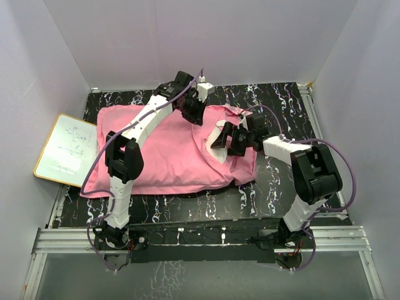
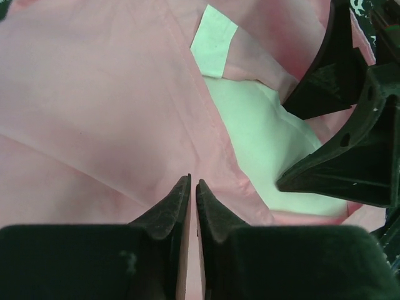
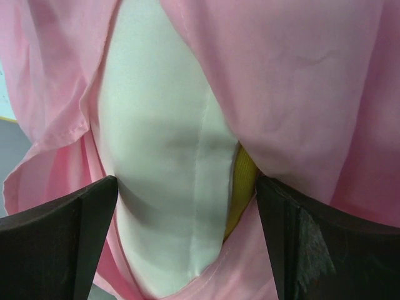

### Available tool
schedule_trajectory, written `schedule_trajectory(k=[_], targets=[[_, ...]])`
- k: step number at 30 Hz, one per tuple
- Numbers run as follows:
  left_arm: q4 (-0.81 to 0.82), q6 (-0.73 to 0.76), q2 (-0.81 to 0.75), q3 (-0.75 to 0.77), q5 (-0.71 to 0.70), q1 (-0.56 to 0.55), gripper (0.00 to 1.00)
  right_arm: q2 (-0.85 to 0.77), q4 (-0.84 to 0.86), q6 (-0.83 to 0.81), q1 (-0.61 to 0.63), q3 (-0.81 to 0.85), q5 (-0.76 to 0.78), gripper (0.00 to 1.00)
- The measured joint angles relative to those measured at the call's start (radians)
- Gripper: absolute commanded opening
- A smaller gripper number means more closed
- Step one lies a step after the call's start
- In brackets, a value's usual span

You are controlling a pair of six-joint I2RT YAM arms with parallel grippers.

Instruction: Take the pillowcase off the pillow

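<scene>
On the black marbled counter (image 1: 275, 181), the pink pillowcase (image 1: 169, 156) lies spread across the middle with the pillow (image 3: 162, 156) inside it. Only the pillow's white end and yellow band (image 3: 245, 178) bulge from the open mouth at the right. The right claw (image 3: 186, 181) is released, its fingers wide on either side of that exposed end. The left claw (image 2: 192, 182) is clenched, tips over the pillowcase; whether cloth is caught, I cannot tell.
</scene>
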Motion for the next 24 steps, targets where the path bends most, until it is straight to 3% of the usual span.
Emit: schedule_trajectory(k=[3, 8, 11, 15, 18, 20, 24], targets=[[0.002, 0.010, -0.009, -0.045, 0.003, 0.000, 0.49, 0.028, 0.026, 0.012, 0.006, 0.007, -0.026, 0.95], [-0.020, 0.018, -0.010, -0.129, 0.004, 0.000, 0.52, 0.066, 0.037, 0.019, 0.031, 0.051, -0.023, 0.85], [-0.022, 0.024, -0.010, -0.168, 0.001, 0.000, 0.40, 0.079, 0.022, 0.004, 0.055, 0.078, 0.010, 0.84], [0.003, 0.029, -0.024, -0.238, 0.000, 0.003, 0.03, 0.079, -0.007, -0.020, 0.093, 0.107, 0.060, 0.83], [0.032, 0.035, -0.043, -0.290, -0.003, 0.005, 0.00, 0.079, -0.031, -0.031, 0.113, 0.129, 0.082, 0.82], [0.042, 0.039, -0.053, -0.298, -0.004, 0.008, 0.00, 0.088, -0.037, -0.031, 0.117, 0.142, 0.086, 0.68], [0.040, 0.043, -0.075, -0.287, -0.003, 0.021, 0.00, 0.135, -0.007, -0.031, 0.115, 0.154, 0.084, 0.25]])
